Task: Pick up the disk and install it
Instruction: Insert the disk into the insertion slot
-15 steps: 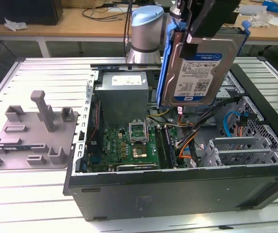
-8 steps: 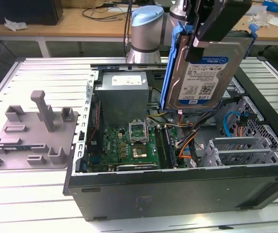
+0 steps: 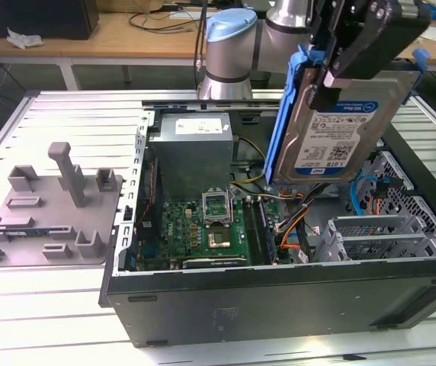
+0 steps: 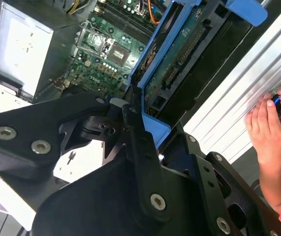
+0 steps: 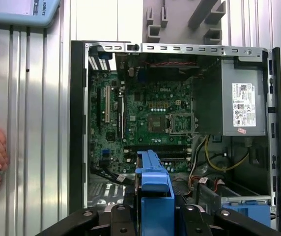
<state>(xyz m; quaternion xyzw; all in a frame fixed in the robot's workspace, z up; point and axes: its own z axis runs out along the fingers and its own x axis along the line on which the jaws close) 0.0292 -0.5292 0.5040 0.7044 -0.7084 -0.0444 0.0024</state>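
One gripper (image 3: pixel 353 67) under my control is clamped on the disk (image 3: pixel 338 137), which I see held on edge in the air above the open computer case (image 3: pixel 279 301), near its motherboard (image 3: pixel 203 221), the case resting on the slatted desk (image 3: pixel 43 313).

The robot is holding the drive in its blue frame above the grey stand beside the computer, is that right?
Not quite. The jaws hold the drive in its blue frame above the open computer case; the grey stand lies beside that, at the exterior view's left.
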